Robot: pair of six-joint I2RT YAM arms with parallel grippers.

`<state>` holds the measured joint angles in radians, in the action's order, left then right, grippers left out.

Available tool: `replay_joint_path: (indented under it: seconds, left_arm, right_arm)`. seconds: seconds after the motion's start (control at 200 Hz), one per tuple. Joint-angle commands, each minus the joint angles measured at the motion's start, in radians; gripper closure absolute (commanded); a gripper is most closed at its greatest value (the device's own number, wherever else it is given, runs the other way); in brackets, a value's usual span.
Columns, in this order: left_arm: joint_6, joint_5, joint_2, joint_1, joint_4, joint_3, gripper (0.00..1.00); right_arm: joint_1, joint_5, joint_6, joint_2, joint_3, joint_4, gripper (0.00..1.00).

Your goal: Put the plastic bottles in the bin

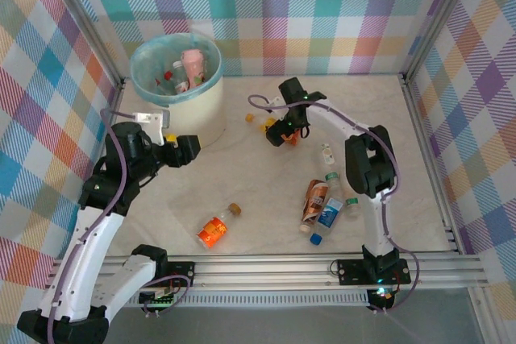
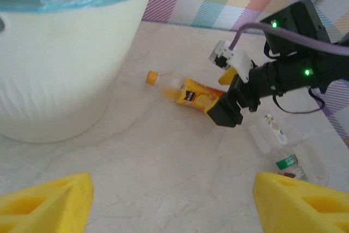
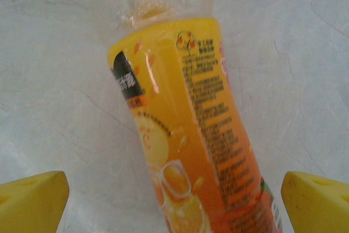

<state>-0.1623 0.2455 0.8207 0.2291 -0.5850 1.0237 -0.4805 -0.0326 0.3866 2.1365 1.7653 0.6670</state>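
Checked cloth in many colours walls a pale marbled table. At its far left corner stands the bin, its teal liner folded over the rim, with a pink-labelled bottle and others already inside.

Just beside the bin's near side hangs the left gripper. Its yellow fingers are spread and nothing lies between them.

Toward the near edge, left of centre, a bottle with an orange label lies on its side.

Further right and nearer the far edge, a yellow-capped juice bottle lies flat. The right gripper hovers over it with jaws spread wide to either side of the body, neither pad touching it.

The juice bottle looks empty, so probably very light. Its thin clear wall should dent under a hard squeeze, and the glossy label may slip. The labelled middle, taken across its width, seems the best hold, since the shoulder tapers away.

Just right of centre, toward the front, lie a crushed brown-labelled bottle and a blue-labelled one, touching. A small clear bottle lies farther back.
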Motion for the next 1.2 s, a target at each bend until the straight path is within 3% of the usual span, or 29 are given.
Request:
replay_joint_path:
  seconds: [0.0, 0.25, 0.53, 0.74, 0.815, 0.895, 0.935, 1.195]
  left_arm:
    - [0.020, -0.011, -0.032, 0.013, -0.042, -0.032, 0.23]
    - [0.006, -0.052, -0.043, 0.014, -0.068, -0.033, 0.22]
    - [-0.017, -0.016, -0.007, 0.013, -0.029, 0.000, 0.22]
    - [-0.038, 0.017, 0.053, 0.015, 0.006, 0.049, 0.22]
    - [-0.043, 0.015, 0.070, 0.015, 0.024, 0.053, 0.22]
    - [-0.052, 0.012, 0.083, 0.015, 0.035, 0.049, 0.22]
    - [-0.055, 0.013, 0.088, 0.015, 0.036, 0.047, 0.22]
    - [-0.051, -0.014, 0.089, 0.015, 0.022, 0.045, 0.22]
  right_arm:
    - [0.008, 0.040, 0.069, 0.053, 0.050, 0.055, 0.00]
    - [0.014, -0.003, 0.115, 0.114, 0.083, 0.095, 0.00]
    - [0.014, 0.004, 0.046, -0.006, 0.065, 0.097, 0.28]
    - [0.014, 0.080, -0.007, -0.209, -0.101, -0.023, 0.40]
    - [0.014, 0.129, -0.013, -0.230, -0.134, -0.048, 0.37]
    - [0.014, 0.118, -0.027, -0.188, -0.108, -0.031, 0.14]
    - [0.015, 0.095, -0.037, -0.147, -0.064, 0.010, 0.08]
    - [0.014, -0.007, -0.069, 0.066, 0.124, 0.137, 0.08]
